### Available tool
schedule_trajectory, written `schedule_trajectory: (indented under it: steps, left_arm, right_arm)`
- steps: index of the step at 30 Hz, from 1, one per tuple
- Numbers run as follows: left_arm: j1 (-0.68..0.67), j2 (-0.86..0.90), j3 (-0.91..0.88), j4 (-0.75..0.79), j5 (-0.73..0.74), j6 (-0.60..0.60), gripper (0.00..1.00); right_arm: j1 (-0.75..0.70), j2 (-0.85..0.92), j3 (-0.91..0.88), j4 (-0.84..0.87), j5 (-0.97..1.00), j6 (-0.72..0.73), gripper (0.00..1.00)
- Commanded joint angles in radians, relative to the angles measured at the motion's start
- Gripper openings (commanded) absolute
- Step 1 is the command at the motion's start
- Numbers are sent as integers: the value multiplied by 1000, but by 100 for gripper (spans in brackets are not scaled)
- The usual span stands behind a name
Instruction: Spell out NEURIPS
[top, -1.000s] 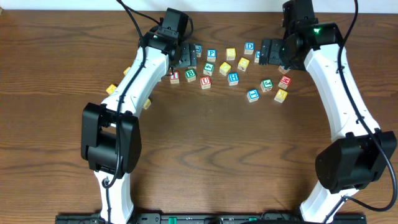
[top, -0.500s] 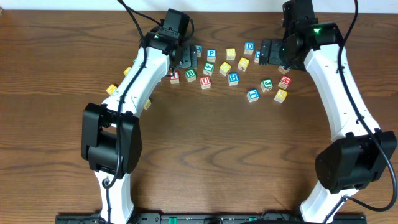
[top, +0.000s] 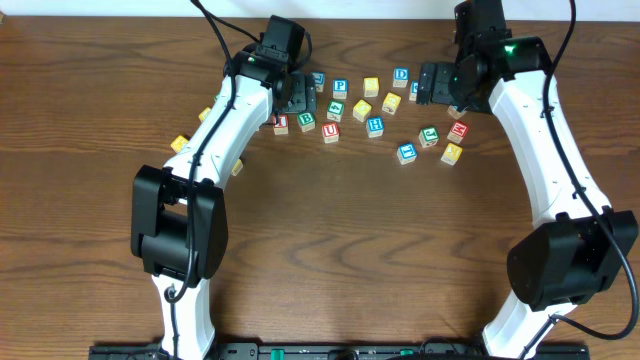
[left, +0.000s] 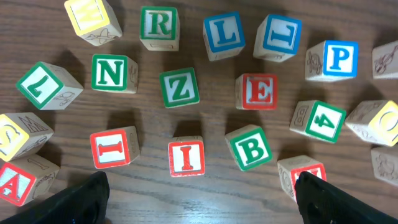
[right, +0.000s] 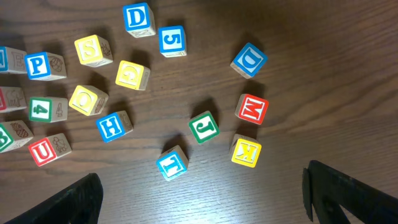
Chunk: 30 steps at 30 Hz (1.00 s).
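left hand (left: 200, 198) spread, empty | right hand (right: 208, 196) spread, empty | N cube (left: 114, 73) looks light, stiff wood, likely slick-faced | pinch opposite flat sides; Z cube (left: 180, 87) sits near

Change over the last second is minimal. The one difference noted is at the left gripper (top: 297, 93): in the overhead view its dark head sits a trace off its former place above the blocks (top: 340, 88), a shift too slight to give a direction. No displaced block and no movement of the right gripper (top: 436, 84) can be found.
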Motion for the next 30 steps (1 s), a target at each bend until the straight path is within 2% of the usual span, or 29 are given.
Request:
schedule_trajectory:
  steps: [1, 9, 15, 22, 26, 30]
  left_arm:
    - [6, 15, 10, -14, 43, 73, 95]
    - [57, -37, 37, -68, 85, 73, 95]
    - [113, -122, 61, -167, 92, 74, 95]
    - [167, -208, 61, -234, 92, 79, 95]
    - [171, -217, 61, -249, 92, 97, 95]
    - [171, -215, 61, -263, 92, 100, 95]
  right_arm:
    - [9, 3, 6, -1, 19, 11, 99]
    - [9, 3, 6, -1, 18, 11, 99]
    - [9, 3, 6, -25, -47, 15, 99]
    - [9, 3, 6, 38, -211, 14, 99]
    - [11, 3, 6, 63, -237, 12, 99]
    - [28, 4, 6, 84, -237, -41, 88]
